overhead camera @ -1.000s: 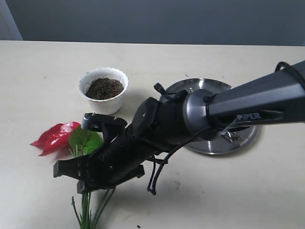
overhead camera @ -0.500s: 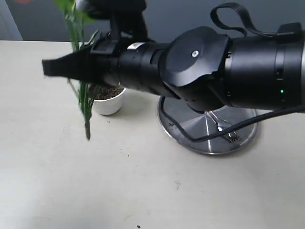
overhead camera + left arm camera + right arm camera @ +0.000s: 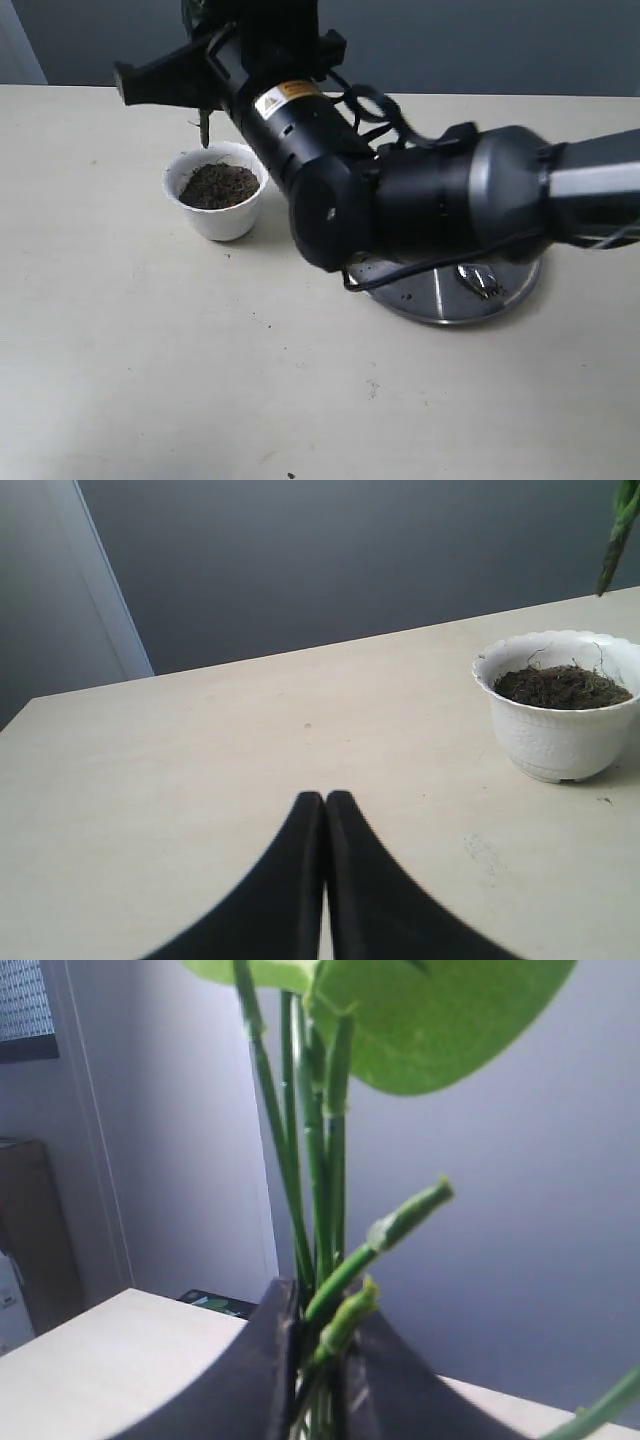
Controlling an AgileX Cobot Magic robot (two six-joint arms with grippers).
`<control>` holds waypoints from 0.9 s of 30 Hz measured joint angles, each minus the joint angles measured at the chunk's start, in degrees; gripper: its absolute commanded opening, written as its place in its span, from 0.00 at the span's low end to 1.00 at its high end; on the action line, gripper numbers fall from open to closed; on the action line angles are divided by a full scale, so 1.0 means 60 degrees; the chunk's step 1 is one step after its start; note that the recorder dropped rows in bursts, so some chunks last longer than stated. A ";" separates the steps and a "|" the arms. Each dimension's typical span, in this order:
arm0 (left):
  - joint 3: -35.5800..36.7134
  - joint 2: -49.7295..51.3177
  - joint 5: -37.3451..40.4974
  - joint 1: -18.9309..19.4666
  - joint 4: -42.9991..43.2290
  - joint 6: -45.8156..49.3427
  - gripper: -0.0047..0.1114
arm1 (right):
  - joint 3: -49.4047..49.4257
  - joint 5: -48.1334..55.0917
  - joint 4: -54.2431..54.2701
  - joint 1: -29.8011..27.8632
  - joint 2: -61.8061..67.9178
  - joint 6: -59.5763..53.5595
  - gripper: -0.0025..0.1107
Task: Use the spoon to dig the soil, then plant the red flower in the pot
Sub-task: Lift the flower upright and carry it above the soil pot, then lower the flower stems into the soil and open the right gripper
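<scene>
Moved: the red flower, seen lying flat on the table a second earlier, is now lifted and carried across to the pot.
Flower: it is held upright over the pot, and the cut stem end hangs above the rim, clear of the soil.
Right gripper: it is pinched on the bunched green stems, with the broad leaf above the jaws.
Left gripper: the jaws are pressed together with nothing between them, well above the table and apart from the pot.
Step in hand: planting is judged to be under way. The stems are best centred over the soil, lowered straight and pressed deep before release. A sideways push is to be avoided, since the small pot could be tipped.
Hidden: the red petal is shown in no view. The steel plate is largely covered by the arm. A small shiny object on the plate cannot be confirmed as the spoon. No dug hole can be made out in the soil.
</scene>
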 measured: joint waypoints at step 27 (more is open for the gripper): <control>0.0000 0.0000 0.0000 0.0000 0.0000 0.0000 0.04 | -0.0947 0.0309 -0.0834 -0.0660 0.1726 0.0768 0.02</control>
